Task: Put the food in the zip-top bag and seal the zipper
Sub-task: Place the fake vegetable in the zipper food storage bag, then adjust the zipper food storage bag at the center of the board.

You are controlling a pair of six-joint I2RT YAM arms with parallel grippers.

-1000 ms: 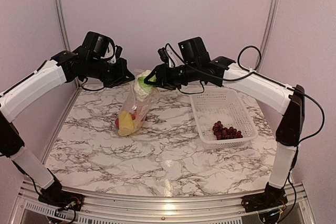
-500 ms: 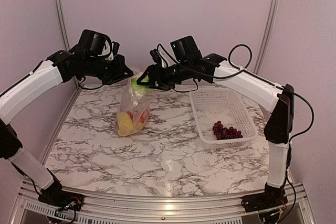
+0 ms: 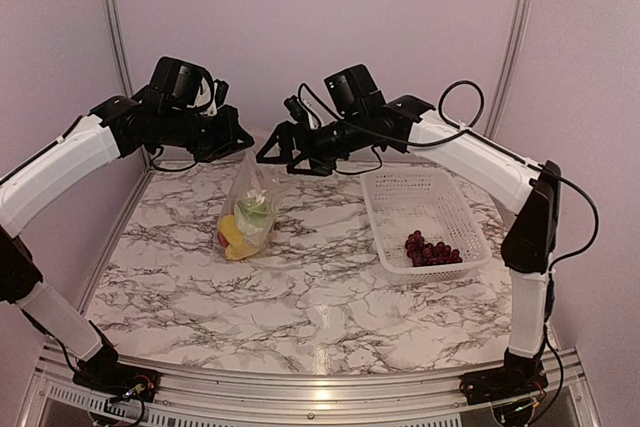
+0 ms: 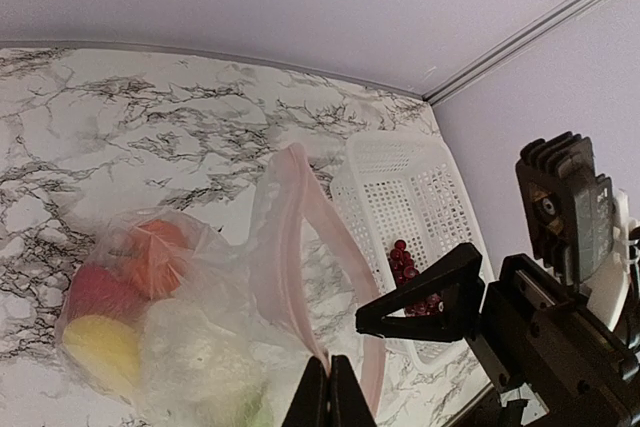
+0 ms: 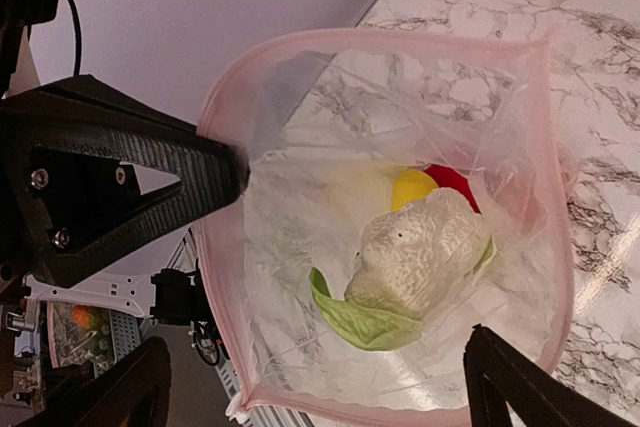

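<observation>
The clear zip-top bag (image 3: 250,209) hangs by its mouth with its bottom on the table. My left gripper (image 3: 242,150) is shut on the pink zipper (image 4: 290,237) at one corner (image 4: 328,399). Inside the bag lie the white cauliflower with green leaves (image 5: 420,252), a yellow piece (image 5: 412,187), the red pepper (image 5: 452,182) and the orange fruit (image 4: 155,250). My right gripper (image 3: 283,155) stands open and empty just above the wide-open mouth (image 5: 318,347). The dark purple grapes (image 3: 432,249) lie in the basket.
A white lattice basket (image 3: 420,197) stands on the marble table to the right of the bag. The back wall and its metal rails are well behind both grippers. My two grippers are only a short gap apart over the bag.
My right gripper opened and let go of the cauliflower, which dropped from the bag's mouth down onto the other food. My left gripper kept its hold on the zipper.
</observation>
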